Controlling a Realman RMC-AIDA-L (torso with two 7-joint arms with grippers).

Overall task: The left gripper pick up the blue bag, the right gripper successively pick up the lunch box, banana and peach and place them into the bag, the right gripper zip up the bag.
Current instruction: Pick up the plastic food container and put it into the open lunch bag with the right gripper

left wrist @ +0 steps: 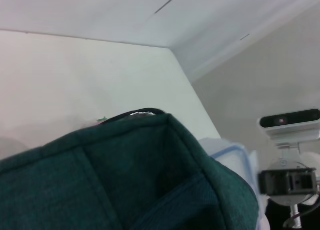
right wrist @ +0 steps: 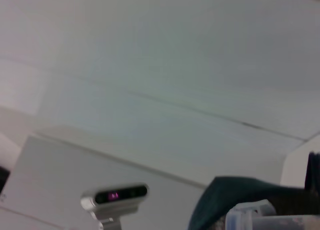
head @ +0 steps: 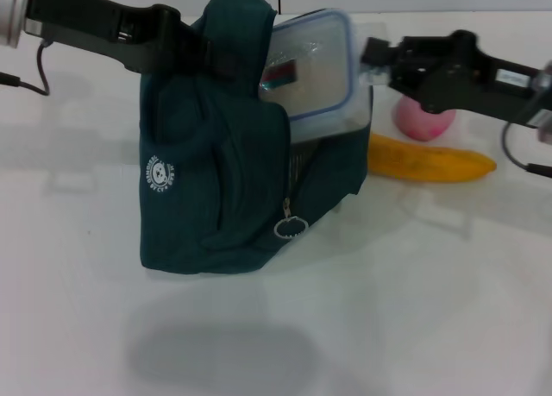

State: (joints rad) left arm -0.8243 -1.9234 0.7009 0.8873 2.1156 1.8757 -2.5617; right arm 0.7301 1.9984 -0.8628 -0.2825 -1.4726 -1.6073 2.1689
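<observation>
The blue bag (head: 224, 198) stands on the white table, its top held up by my left gripper (head: 207, 58), which is shut on the upper edge. The lunch box (head: 310, 68) is tilted on edge and sits partly inside the bag's mouth. My right gripper (head: 373, 58) is shut on its right side. Behind the right arm lies the pink peach (head: 423, 122), with the banana (head: 431, 165) just in front of it, to the right of the bag. The left wrist view shows the bag's fabric (left wrist: 125, 180) and a corner of the lunch box (left wrist: 235, 157). The right wrist view catches the box's rim (right wrist: 270, 217).
The metal zipper pull (head: 291, 228) hangs on the bag's front. A camera on a stand (left wrist: 290, 122) appears off the table, also in the right wrist view (right wrist: 115, 196). Bare white table (head: 414, 310) spreads in front of the bag.
</observation>
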